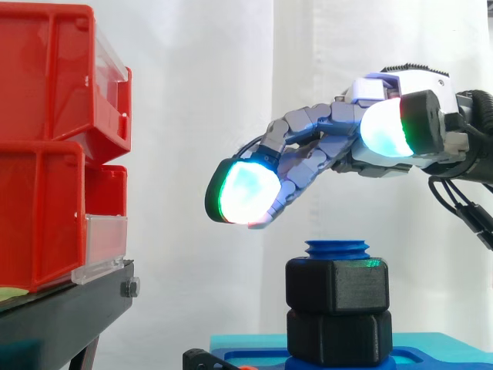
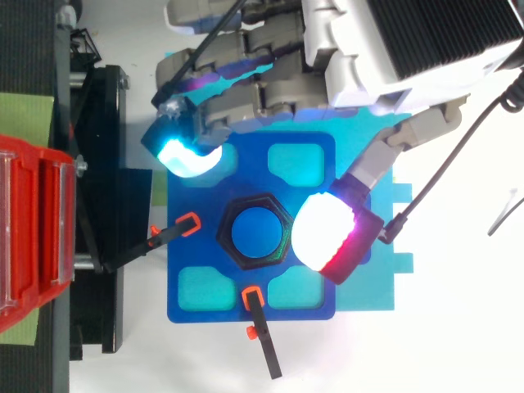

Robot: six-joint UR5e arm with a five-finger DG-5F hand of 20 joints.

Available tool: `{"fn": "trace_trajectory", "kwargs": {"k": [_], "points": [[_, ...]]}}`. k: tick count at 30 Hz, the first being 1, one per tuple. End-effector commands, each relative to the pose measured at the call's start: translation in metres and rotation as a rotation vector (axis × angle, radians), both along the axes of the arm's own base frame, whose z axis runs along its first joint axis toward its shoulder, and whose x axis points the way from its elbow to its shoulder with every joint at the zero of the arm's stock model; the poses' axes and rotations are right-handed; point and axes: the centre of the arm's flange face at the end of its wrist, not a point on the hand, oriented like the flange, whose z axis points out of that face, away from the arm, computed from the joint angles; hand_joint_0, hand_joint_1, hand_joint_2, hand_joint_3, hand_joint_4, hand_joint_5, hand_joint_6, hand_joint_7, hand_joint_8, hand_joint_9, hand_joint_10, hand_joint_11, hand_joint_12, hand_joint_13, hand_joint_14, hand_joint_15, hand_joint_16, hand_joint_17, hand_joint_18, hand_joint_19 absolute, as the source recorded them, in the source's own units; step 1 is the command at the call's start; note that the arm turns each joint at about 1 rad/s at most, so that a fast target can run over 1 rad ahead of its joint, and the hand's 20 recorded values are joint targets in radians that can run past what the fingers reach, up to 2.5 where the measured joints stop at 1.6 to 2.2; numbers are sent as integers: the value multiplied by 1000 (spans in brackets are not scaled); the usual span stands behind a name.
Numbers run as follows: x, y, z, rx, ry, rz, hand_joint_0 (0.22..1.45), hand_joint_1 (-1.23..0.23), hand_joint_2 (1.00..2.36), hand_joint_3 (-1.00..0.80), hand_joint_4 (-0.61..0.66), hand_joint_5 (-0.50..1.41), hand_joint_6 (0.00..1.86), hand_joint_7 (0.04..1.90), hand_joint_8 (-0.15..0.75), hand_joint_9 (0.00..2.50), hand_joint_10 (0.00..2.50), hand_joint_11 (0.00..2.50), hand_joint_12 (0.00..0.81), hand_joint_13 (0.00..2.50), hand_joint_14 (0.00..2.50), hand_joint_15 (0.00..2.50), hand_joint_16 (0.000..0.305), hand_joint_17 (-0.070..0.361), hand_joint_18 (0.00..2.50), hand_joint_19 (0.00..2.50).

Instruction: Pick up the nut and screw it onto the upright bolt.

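Observation:
A blue bolt [image 1: 337,248] stands upright on a blue plate [image 2: 196,303]. A black hex nut [image 1: 337,286] sits on the bolt near its top, with a second black nut [image 1: 337,336] right under it. From above, the nut [image 2: 230,238] rings the bolt's blue end [image 2: 255,232]. My hand [image 1: 323,146] hovers above and apart from the nut, open, fingers stretched left and slightly down, holding nothing. In the top view my hand [image 2: 270,82] comes in from the top edge, with one glowing pad beside the nut's right and another over the plate's upper left corner.
Red bins [image 1: 46,146] are stacked on a black stand [image 1: 69,308] at the left. Two orange-tipped black clamps [image 2: 187,224] [image 2: 254,299] hold the blue plate, which lies on a teal base [image 2: 385,270]. A white curtain hangs behind.

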Motion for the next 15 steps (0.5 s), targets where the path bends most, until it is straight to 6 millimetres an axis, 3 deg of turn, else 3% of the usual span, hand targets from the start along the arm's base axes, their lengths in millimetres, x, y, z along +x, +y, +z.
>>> {"fn": "trace_trajectory", "kwargs": {"k": [1,7,15], "points": [[-1,11,-10,-1,17,-3,467,-179,1000,-500,145,-184,501,623,237,609,0,0,319,216,0,0,43,96,0,0],[-2,29,-33,10,11,-14,457,-138,1000,-500,162,-165,502,666,245,557,0,0,331,145,0,0,44,100,0,0],[-3,40,-40,26,36,-8,472,-154,1000,-500,205,-119,502,748,257,618,0,0,322,157,0,0,42,95,0,0]]}}
